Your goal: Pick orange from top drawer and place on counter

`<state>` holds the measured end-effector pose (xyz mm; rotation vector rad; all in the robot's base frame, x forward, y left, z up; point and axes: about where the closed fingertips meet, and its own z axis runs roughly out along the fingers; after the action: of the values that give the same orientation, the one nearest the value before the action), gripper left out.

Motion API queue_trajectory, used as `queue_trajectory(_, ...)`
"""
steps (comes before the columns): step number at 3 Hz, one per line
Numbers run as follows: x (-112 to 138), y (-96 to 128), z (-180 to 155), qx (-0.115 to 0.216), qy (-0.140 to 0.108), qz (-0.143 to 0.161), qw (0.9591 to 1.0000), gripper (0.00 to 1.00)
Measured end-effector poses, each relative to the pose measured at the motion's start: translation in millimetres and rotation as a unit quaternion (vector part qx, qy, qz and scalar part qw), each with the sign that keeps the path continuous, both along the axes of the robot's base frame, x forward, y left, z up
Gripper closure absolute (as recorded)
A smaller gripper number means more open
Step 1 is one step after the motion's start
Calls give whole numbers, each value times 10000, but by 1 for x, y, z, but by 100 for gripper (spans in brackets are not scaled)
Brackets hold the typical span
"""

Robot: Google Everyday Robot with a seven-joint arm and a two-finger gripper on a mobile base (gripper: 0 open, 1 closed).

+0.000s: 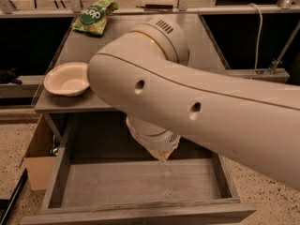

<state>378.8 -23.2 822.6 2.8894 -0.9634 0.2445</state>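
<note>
The top drawer (136,184) stands pulled out below the counter (119,39), and the part of its grey floor that shows is bare. My gripper (161,150) hangs over the rear middle of the drawer, mostly covered by my own wide white arm (211,107). The orange is hidden in this view. Whether it sits in the gripper or behind the arm cannot be made out.
A white bowl (68,78) sits at the counter's front left corner and a green snack bag (93,15) lies at the back left. My arm covers the right half of the counter. A cardboard box (40,156) stands on the floor left of the drawer.
</note>
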Motion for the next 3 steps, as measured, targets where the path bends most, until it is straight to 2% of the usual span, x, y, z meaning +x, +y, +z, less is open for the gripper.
queue_trajectory(3, 0, 0, 0, 0, 0, 0, 10000, 28)
